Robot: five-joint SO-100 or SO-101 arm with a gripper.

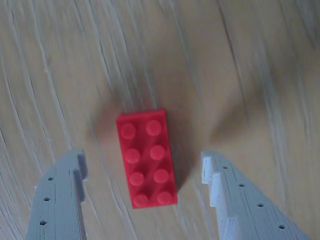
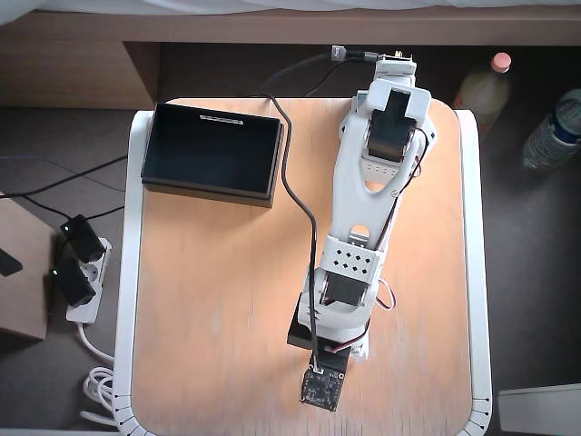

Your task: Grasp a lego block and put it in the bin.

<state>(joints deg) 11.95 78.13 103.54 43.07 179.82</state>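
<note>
In the wrist view, the gripper (image 1: 145, 175) has its two white fingers (image 1: 60, 200) spread apart, one on each side of the lego block (image 1: 147, 157), with a visible gap to each. The red lego block lies flat on the wooden counter (image 1: 240, 75), studs up. In the overhead view, the arm (image 2: 363, 227) extends across the counter and hides the block. The bin (image 2: 211, 148) sits at the upper-left corner, well apart from the gripper.

Red lego block (image 1: 147, 158); black bin (image 2: 211, 151); wood-grain table (image 2: 218, 300).
</note>
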